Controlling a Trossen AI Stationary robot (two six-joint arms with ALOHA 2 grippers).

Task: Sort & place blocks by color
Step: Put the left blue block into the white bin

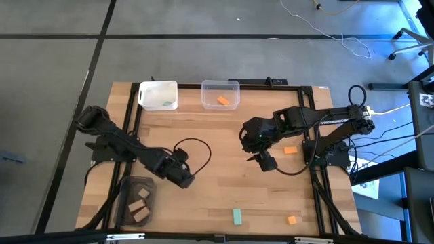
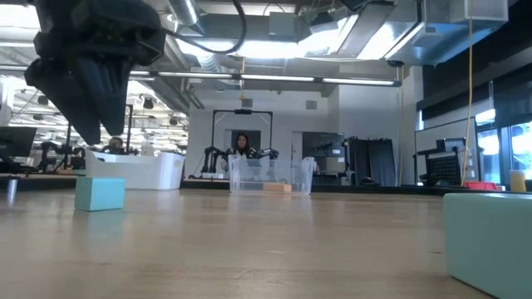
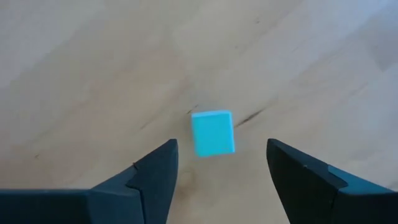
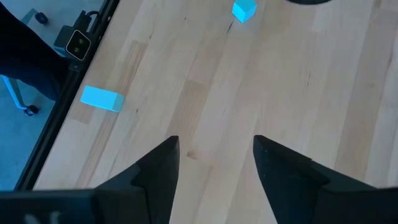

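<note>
Left wrist view: teal block [image 3: 212, 132] just ahead of open left claw [image 3: 219, 163]

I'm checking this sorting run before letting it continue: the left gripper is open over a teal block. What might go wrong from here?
1. The left gripper is open, but the small teal cube lies ahead of its fingertips, not between them; closing now would likely miss or nudge it.
2. The cube sits nearly square to the fingers, but an off-center grip might twist it.
3. The white bin already holding a teal piece is far across the table, so a weak grip could drop the cube on the way.

one block each in white and clear bins | block [image 3: 212, 132] between left hand [image 3: 219, 163] fingers
</note>
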